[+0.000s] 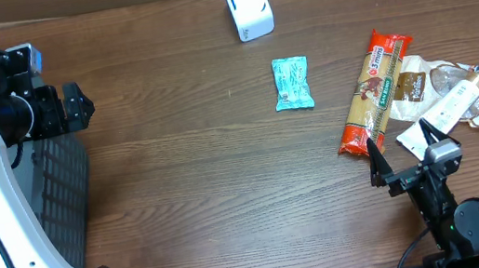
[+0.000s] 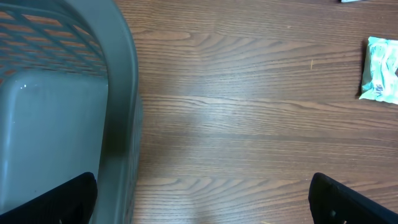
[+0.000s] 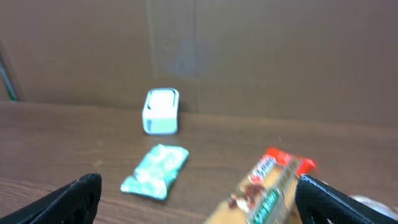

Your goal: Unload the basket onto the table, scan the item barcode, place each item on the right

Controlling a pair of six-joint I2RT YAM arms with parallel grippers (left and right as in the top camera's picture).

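Right gripper point(image 1: 400, 142) jaws fully apart, empty; just beyond, long red-and-tan printed packet point(image 1: 374, 91) flat on wooden table point(image 1: 208, 176), long axis near-to-far, far end leaning right; small teal foil packet point(image 1: 292, 83) to its left; left gripper point(image 1: 85, 106) spread wide, empty; white box-shaped scanner point(image 1: 248, 8) farthest.

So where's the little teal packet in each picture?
Overhead: the small teal plastic packet lies right of the middle of the table.
Left wrist: at the right edge, near the top, partly cut off.
Right wrist: low, left of middle.
Shared landmark: the white box with a blue rim stands just beyond the packet in the overhead and right wrist views; the left wrist view does not clearly show it.
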